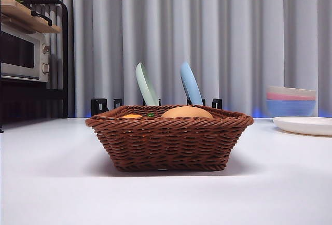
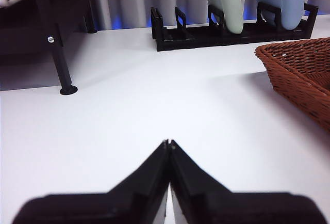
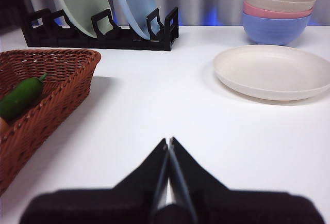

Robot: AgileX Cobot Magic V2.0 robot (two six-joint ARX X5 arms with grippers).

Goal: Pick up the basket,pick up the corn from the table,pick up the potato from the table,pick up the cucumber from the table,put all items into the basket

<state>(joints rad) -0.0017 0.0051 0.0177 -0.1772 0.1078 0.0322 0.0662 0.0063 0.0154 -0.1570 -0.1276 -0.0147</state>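
The brown wicker basket (image 1: 168, 142) stands on the white table (image 1: 52, 183) in the middle of the front view. Over its rim show the tan potato (image 1: 187, 112), a bit of the orange-yellow corn (image 1: 132, 115) and a speck of the green cucumber (image 1: 150, 114). The right wrist view shows the basket's corner (image 3: 56, 87) with the cucumber (image 3: 20, 98) lying inside. The left wrist view shows another basket corner (image 2: 301, 72). My left gripper (image 2: 168, 144) is shut and empty above bare table beside the basket. My right gripper (image 3: 168, 142) is shut and empty on the basket's other side.
A black dish rack (image 1: 155, 103) with a green plate (image 1: 146, 84) and a blue plate (image 1: 190, 83) stands behind the basket. Stacked bowls (image 1: 291, 100) and a white plate (image 1: 305, 125) are at the right. A microwave (image 1: 23, 54) on a black shelf frame is at the left.
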